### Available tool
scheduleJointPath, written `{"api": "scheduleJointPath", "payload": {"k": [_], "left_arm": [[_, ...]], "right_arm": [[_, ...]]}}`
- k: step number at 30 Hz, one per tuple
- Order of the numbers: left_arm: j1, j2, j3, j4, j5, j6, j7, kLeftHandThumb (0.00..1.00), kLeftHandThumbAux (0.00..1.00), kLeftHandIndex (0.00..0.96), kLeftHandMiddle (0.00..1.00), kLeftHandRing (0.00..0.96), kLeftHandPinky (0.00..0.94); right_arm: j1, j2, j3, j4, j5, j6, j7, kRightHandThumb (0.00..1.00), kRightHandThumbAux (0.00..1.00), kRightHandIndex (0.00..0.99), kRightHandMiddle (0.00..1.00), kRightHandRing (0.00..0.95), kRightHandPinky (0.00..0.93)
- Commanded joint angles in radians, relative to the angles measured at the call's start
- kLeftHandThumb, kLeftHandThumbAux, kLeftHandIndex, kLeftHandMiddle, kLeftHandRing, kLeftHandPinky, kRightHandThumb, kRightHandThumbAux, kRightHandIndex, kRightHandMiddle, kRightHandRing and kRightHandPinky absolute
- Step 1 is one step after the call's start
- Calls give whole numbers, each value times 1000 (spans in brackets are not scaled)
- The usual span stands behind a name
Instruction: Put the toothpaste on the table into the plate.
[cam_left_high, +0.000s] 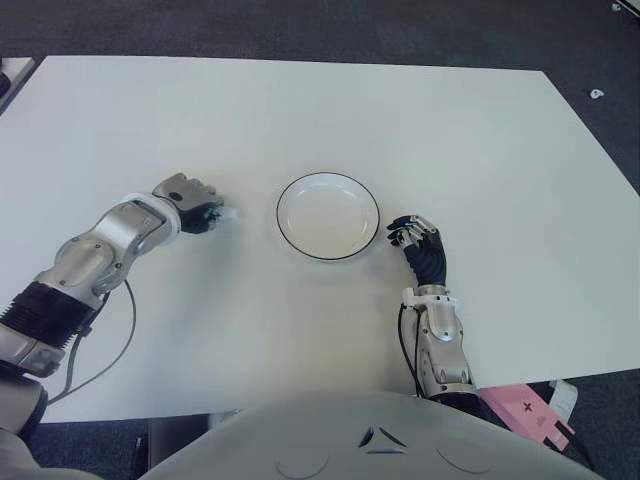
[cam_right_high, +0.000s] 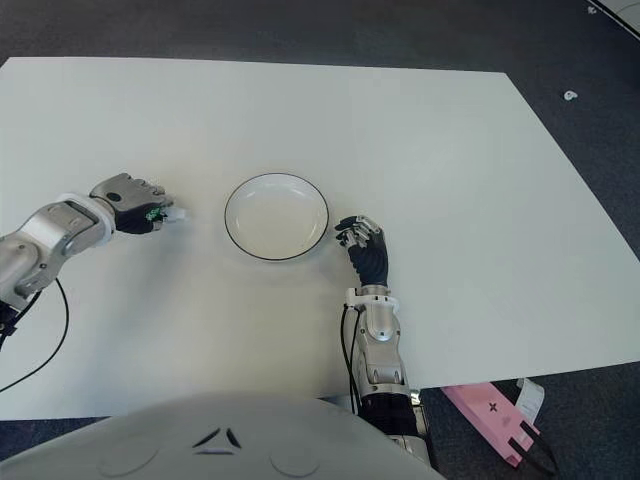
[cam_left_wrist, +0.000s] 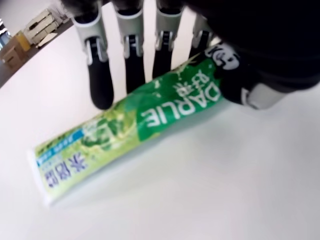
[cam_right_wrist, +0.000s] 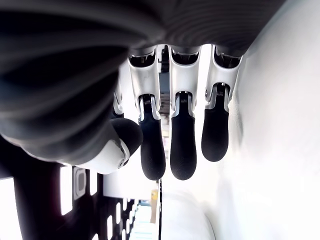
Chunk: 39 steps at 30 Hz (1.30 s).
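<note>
A green and white toothpaste tube (cam_left_wrist: 150, 112) lies on the white table (cam_left_high: 400, 120), left of the plate. My left hand (cam_left_high: 195, 205) covers it from above. Its fingers (cam_left_wrist: 100, 85) press along one side of the tube and its thumb (cam_left_wrist: 235, 75) closes on the other, near one end. Only the tube's white end (cam_left_high: 231, 213) sticks out of the hand toward the plate. The white plate (cam_left_high: 328, 217) with a dark rim sits at the table's middle with nothing in it. My right hand (cam_left_high: 418, 245) shows just right of the plate, fingers relaxed and holding nothing.
A pink box (cam_left_high: 525, 415) lies on the floor past the table's near right corner. A cable (cam_left_high: 120, 335) runs from my left forearm over the table. The dark carpet surrounds the table.
</note>
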Motion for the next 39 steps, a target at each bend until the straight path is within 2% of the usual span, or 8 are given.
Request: {"api": "scheduleJointPath", "payload": {"k": [1,5,10,13,16,19,24,39], "left_arm": [[156,-46,-73,105,-84,-40,-70,854,616,422,532,677,701],[149,-39,-82,136,-96,-73,-47,854,649,414,580,760,806],[139,-33,-90,175,-112,-119,-3,858,655,425,608,804,849],[137,-34,-91,201,-122,-139,25,860,655,431,617,818,859],[136,-33,-92,215,-129,-150,46,858,655,445,533,825,862],[141,-34,-87,228,-139,-162,83,860,656,438,593,829,864],[145,-34,-84,240,-153,-170,118,861,657,433,616,835,865],[153,-36,-76,235,-177,-150,139,859,660,419,572,835,838]], "right_arm": [[26,1,-6,33,15,37,1,710,729,429,506,517,513],[28,0,-6,26,10,57,-2,709,729,428,501,515,511],[31,-1,-6,20,8,63,-2,709,729,428,498,511,506],[33,-1,-7,17,7,60,-2,709,729,428,497,506,498],[33,-1,-7,18,6,55,-3,709,729,428,496,502,489],[31,1,-7,21,7,45,-3,709,729,428,499,504,502],[31,2,-7,20,9,43,-2,709,729,428,504,515,520],[26,2,-9,26,15,36,3,710,730,428,504,518,521]]}}
